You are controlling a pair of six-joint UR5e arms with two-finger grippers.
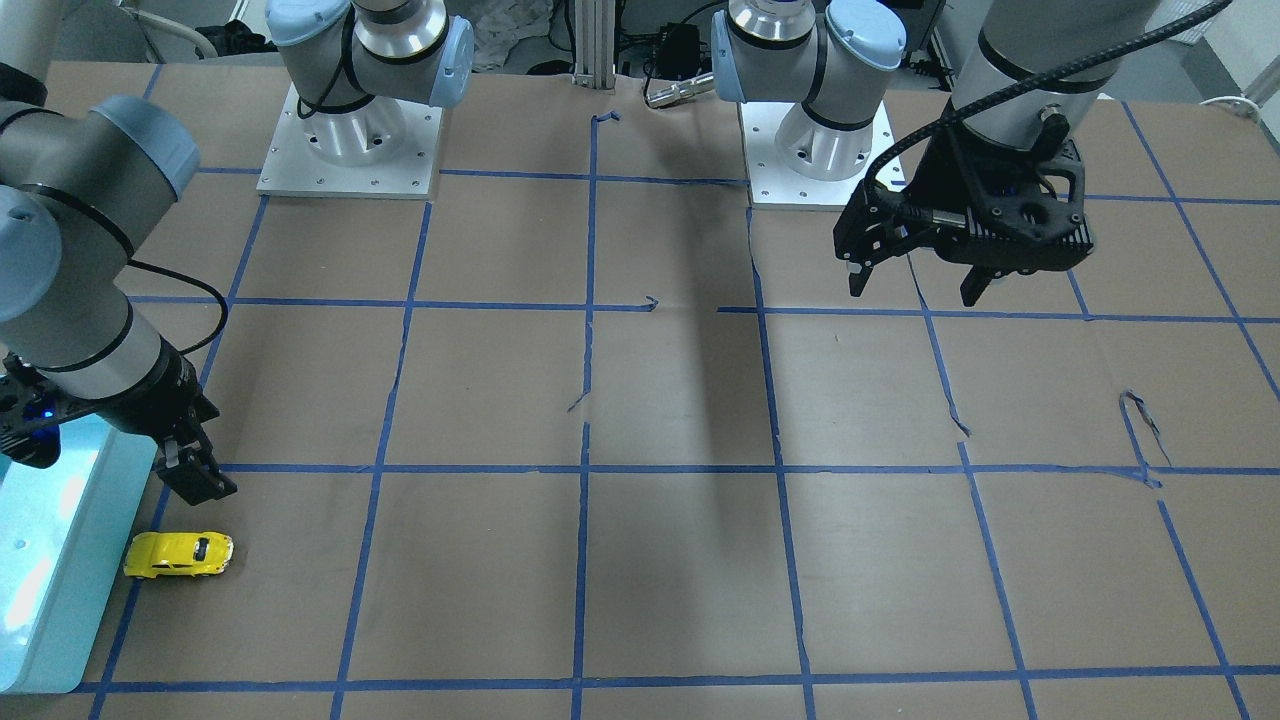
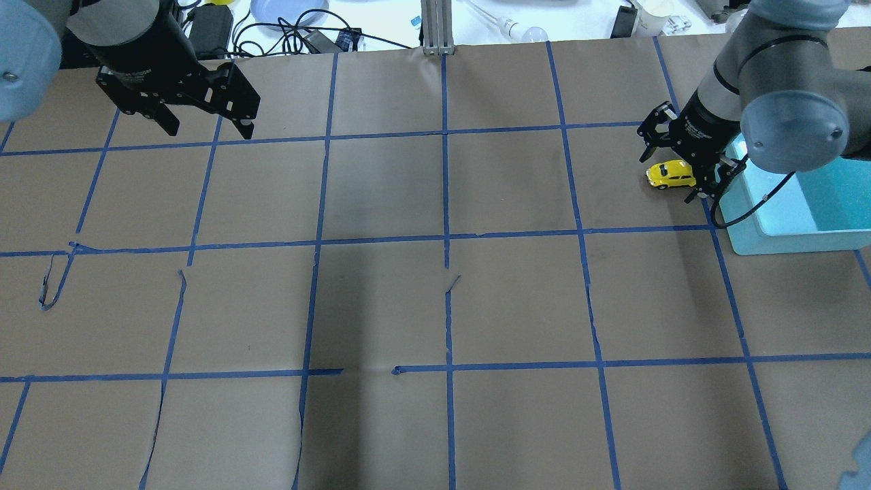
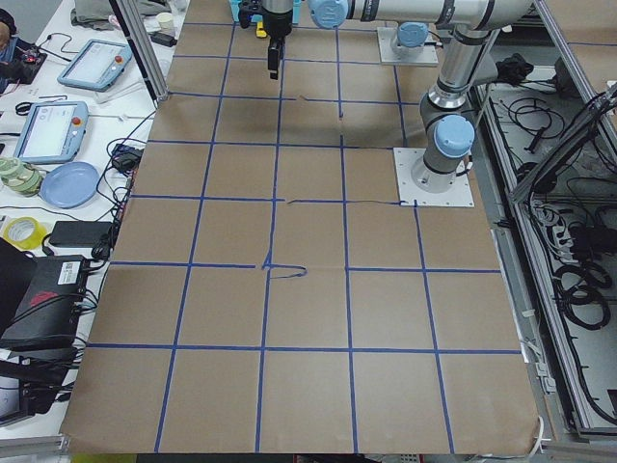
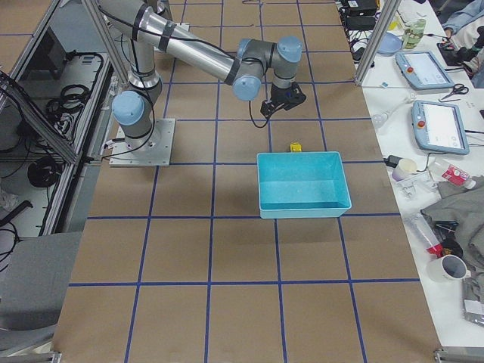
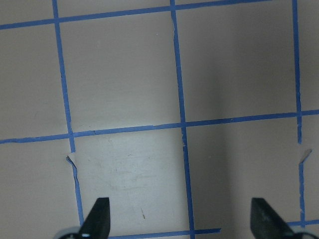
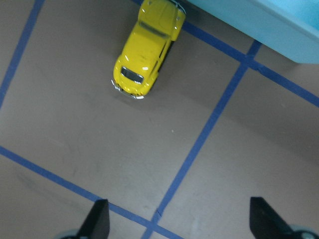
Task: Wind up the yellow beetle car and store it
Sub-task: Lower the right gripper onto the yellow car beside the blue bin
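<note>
The yellow beetle car (image 1: 180,555) stands on its wheels on the brown table paper, right beside the light-blue bin (image 1: 45,590). It also shows in the overhead view (image 2: 670,175) and in the right wrist view (image 6: 149,47), where its rear nearly touches the bin wall (image 6: 259,25). My right gripper (image 6: 179,224) is open and empty, hovering just above and beside the car (image 1: 195,478). My left gripper (image 1: 918,288) is open and empty, held above the table far from the car (image 2: 207,128).
The bin (image 2: 796,218) sits at the table's right end and looks empty (image 4: 302,185). Blue tape lines grid the paper, with several small tears (image 1: 1140,425). Both arm bases (image 1: 350,140) stand at the table's robot side.
</note>
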